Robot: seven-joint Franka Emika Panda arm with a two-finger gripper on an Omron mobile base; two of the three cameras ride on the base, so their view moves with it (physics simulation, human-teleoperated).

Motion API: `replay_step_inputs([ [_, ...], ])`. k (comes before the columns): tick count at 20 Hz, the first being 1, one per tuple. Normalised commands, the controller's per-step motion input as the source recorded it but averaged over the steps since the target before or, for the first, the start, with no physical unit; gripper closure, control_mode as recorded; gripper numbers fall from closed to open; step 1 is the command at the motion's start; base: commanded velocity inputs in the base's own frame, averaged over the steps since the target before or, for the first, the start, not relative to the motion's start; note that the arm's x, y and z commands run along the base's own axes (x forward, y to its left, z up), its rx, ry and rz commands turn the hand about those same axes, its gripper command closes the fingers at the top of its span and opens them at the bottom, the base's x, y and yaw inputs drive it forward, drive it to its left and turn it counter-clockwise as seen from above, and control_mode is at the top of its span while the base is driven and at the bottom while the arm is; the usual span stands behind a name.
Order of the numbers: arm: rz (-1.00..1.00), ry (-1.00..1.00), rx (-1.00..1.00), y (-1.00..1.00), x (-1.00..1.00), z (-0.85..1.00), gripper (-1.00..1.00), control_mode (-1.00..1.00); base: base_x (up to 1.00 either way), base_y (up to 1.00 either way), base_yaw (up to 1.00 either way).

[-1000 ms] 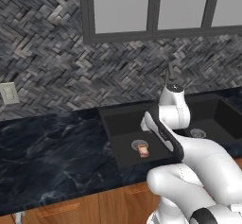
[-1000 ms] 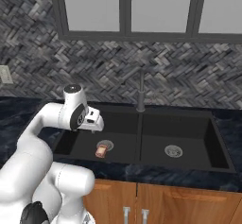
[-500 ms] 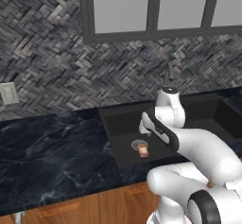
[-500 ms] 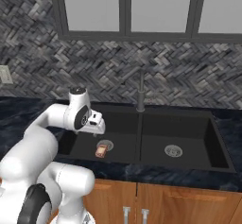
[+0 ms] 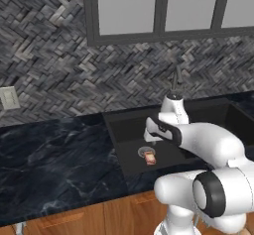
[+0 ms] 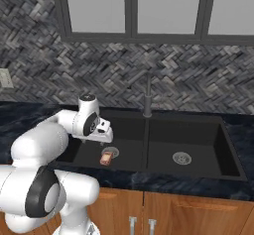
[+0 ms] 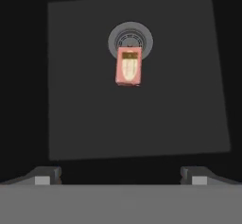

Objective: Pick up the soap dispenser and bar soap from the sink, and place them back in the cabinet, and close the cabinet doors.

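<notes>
Left base view: the arm's white links cover much of the sink; the right basin is mostly hidden behind them. The bar soap lies on the left basin floor, overlapping the drain at its 4 o'clock. The gripper hangs well above it and off to one side, its fingertips hard to make out.

Right base view: the bar soap rests at the left drain's 8 o'clock; the faucet stands behind the divider.

Hand view: the fingertips stand wide apart, empty; the soap sits at 12 o'clock, covering the drain's lower edge.
</notes>
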Motion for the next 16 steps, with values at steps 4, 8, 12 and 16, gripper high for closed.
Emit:
replay_step_inputs([
  [4, 0.00, 0.05, 0.02, -0.02, 0.20, -0.29, -1.00, -1.00, 0.00, 0.00, 0.00],
  [8, 0.00, 0.02, 0.00, -0.02, 0.24, -0.31, -1.00, -1.00, 0.00, 0.00, 0.00],
  [12, 0.00, 0.01, 0.00, 0.00, 0.25, -0.32, -1.00, -1.00, 0.00, 0.00, 0.00],
  [16, 0.00, 0.00, 0.00, 0.00, 0.24, -0.31, -1.00, -1.00, 0.00, 0.00, 0.00],
])
